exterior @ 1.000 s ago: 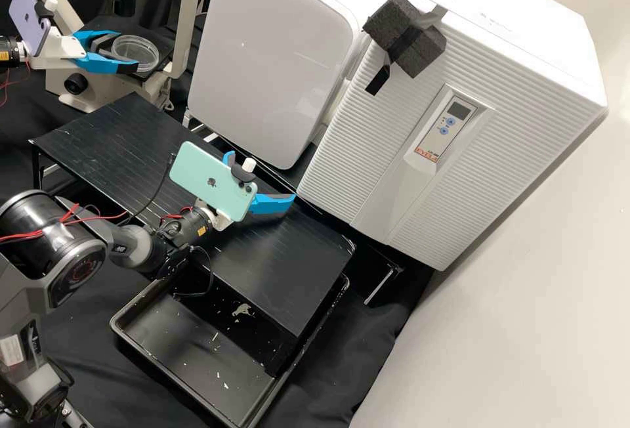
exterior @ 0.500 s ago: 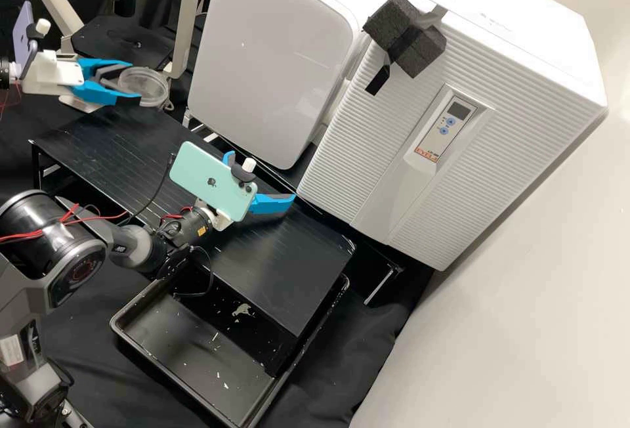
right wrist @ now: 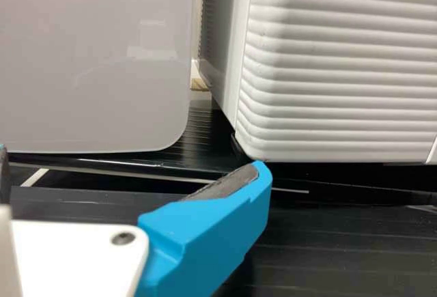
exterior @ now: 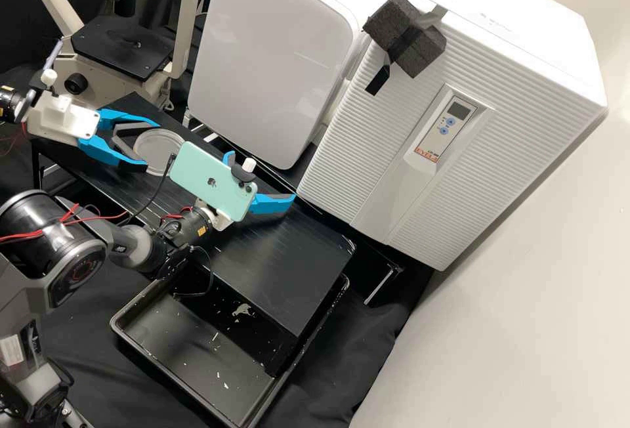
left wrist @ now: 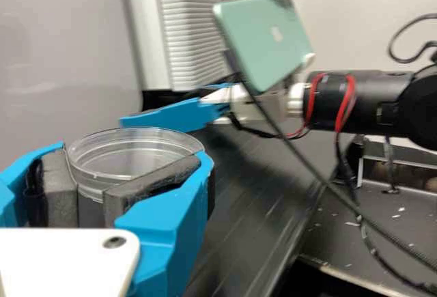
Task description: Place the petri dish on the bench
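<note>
High view, hours on its picture, twelve at the top edge:
- Petri dish [exterior: 161, 149]: round, clear, between nine and ten o'clock, above the black bench [exterior: 275, 270]; contact with the bench top cannot be told.
- Left gripper [exterior: 148, 144]: same hour, its two blue fingers to either side of the dish, tips pointing roughly to three o'clock.
- Right gripper [exterior: 262, 175]: just off the centre towards ten o'clock, over the bench, blue fingers spread wide; mint phone [exterior: 213, 182] mounted on it.
- Microscope [exterior: 98, 80]: pale, dark stage, ten o'clock.
- White appliance [exterior: 275, 54]: glossy front, between eleven and twelve.
- Ridged cabinet [exterior: 387, 132]: white, two o'clock, a foam block [exterior: 400, 34] at its upper edge.
- Tray [exterior: 170, 342]: black, seven o'clock, white flecks inside, partly beneath the bench.

Left wrist view:
- Left gripper [left wrist: 133, 152]: narrowed onto the dish, a grey pad against each side of its wall; dish upright, about level, open rim upward.
- Beyond it: right gripper with the mint phone, over the bench.

Right wrist view:
- Right gripper [right wrist: 131, 159]: wide, nothing between its fingers; one finger plain, the other a sliver at the picture's edge.
- Beyond: the white appliance and the ridged cabinet.
</note>
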`<state>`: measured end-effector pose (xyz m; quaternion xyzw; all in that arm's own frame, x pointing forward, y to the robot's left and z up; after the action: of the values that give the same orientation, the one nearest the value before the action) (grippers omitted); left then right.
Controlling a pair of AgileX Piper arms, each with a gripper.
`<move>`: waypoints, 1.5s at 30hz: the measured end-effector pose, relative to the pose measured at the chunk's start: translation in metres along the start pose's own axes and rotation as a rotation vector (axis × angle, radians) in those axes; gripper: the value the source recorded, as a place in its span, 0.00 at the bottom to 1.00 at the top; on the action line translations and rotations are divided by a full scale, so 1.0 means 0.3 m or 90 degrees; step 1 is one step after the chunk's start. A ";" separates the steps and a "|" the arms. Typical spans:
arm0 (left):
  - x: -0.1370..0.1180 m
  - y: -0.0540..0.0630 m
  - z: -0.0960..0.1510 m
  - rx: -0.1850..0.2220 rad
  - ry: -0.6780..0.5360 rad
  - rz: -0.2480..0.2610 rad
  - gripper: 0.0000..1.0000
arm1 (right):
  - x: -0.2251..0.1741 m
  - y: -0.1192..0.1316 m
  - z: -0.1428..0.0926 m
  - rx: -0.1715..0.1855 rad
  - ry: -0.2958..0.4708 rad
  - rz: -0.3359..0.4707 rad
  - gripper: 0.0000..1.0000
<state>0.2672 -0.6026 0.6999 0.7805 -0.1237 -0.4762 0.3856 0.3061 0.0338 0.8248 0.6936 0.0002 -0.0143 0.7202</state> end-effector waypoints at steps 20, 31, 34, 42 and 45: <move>0.169 -0.058 0.006 -0.049 -0.018 -0.058 0.00 | 0.000 0.000 0.000 0.000 0.000 0.000 1.00; 0.187 -0.057 -0.002 -0.066 -0.014 -0.056 1.00 | 0.000 0.000 0.000 0.000 0.000 0.000 1.00; 0.192 -0.060 -0.006 -0.091 -0.012 -0.058 1.00 | 0.000 0.000 0.000 0.000 0.000 0.000 1.00; 0.193 -0.062 -0.006 -0.096 -0.012 -0.059 1.00 | 0.000 0.000 0.000 0.000 0.000 0.000 1.00; 0.192 -0.062 -0.007 -0.095 -0.012 -0.060 1.00 | 0.000 0.000 0.000 0.000 0.000 0.000 1.00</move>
<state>0.2956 -0.6214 0.6498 0.7501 -0.0549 -0.5090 0.4186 0.3061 0.0338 0.8248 0.6936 0.0002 -0.0143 0.7202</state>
